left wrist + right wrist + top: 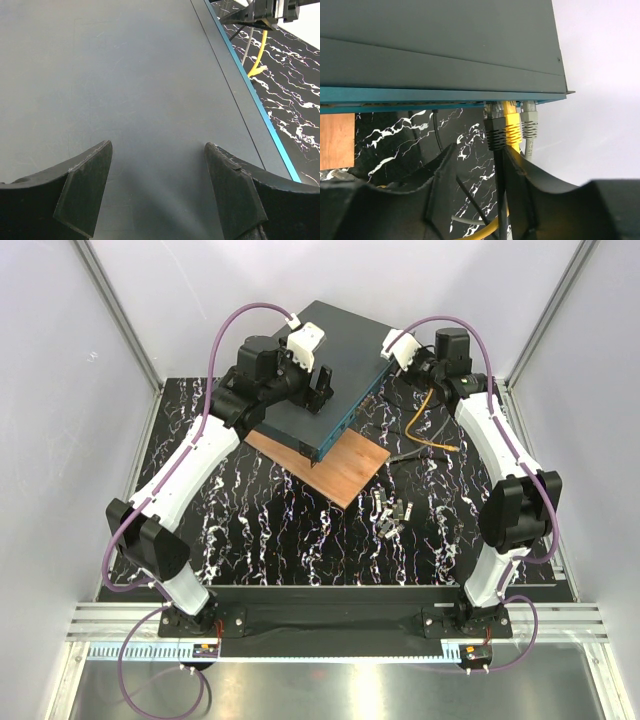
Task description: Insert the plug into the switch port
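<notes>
The plug, yellow-booted, sits in the switch port at the right end of the teal front face. You see it from above in the right wrist view. A black plug touches it on one side and a grey plug stands just beside it on the other, nearest the corner of the switch.

Your right gripper hangs just under these three. Its jaws are partly apart and clamp nothing. The black plug's cable runs down through the gap, close along the inner edge of one finger. The orange cable loops away from the port over the black marbled mat, to the right of the switch.

Your left gripper is over the switch's plain grey top, jaws wide and holding nothing. Whether the fingers touch the lid cannot be told.

A wooden board lies under the switch and shows past its near corner. A few small grey metal modules lie on the mat just beyond the board, near the right arm.

No writing on the switch, the plugs or the cables can be read. A marked strip runs along the near rail between the arm bases, its print too small to make out.
</notes>
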Tool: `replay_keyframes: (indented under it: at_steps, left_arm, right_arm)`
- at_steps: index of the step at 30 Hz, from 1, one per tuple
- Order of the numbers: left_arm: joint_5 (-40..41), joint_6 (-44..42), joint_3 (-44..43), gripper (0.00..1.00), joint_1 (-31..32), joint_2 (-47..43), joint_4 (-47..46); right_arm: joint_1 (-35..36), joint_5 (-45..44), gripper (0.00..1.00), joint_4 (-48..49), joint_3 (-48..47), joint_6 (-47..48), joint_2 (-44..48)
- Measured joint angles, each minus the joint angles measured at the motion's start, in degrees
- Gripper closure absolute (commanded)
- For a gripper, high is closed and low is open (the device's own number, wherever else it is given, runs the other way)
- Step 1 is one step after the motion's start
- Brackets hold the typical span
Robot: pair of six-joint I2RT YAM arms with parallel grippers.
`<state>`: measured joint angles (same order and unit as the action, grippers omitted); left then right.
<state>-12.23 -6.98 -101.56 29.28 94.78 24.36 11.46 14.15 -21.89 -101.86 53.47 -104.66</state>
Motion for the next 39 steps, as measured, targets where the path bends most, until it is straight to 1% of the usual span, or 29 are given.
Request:
replay_keyframes:
  at_steps: [6, 9, 10, 13, 19, 28, 36, 39]
  left_arm:
    - [-0.02, 0.00, 0.00, 0.20, 0.00, 0.00, 0.00]
    - [-0.04, 0.02, 0.00, 0.20, 0.00, 0.00, 0.00]
    - [-0.04, 0.02, 0.00, 0.20, 0.00, 0.00, 0.00]
    - [-0.07, 0.04, 0.00, 0.21, 0.00, 0.00, 0.00]
    - [-0.20, 0.37, 0.00, 0.21, 0.00, 0.02, 0.00]
    - [-0.46, 0.66, 0.00, 0.21, 0.00, 0.02, -0.02]
    - [-0.68, 0.85, -0.13, 0.21, 0.00, 0.11, 0.00]
    - [-0.79, 0.85, -0.35, 0.21, 0.00, 0.22, 0.00]
  right_arm:
    - [-0.02, 0.83, 0.39, -0.17, 1.22, -0.17, 0.63]
    - [-0.22, 1.77, 0.36, 0.22, 2.34, -0.20, 1.31]
    - [-0.37, 2.12, 0.32, 0.31, 2.62, -0.20, 1.49]
    - [-0.74, 3.43, 0.30, 0.42, 3.28, -0.50, 1.92]
    - [-1.66, 5.66, 0.28, 0.55, 3.85, -1.14, 2.49]
    - [-2.93, 9.42, 0.23, 0.44, 3.85, -2.69, 2.80]
    - [-4.74, 12.15, 0.25, -0.04, 3.85, -3.17, 4.13]
    - [-6.47, 11.37, 0.25, 2.99, 3.45, -2.67, 4.55]
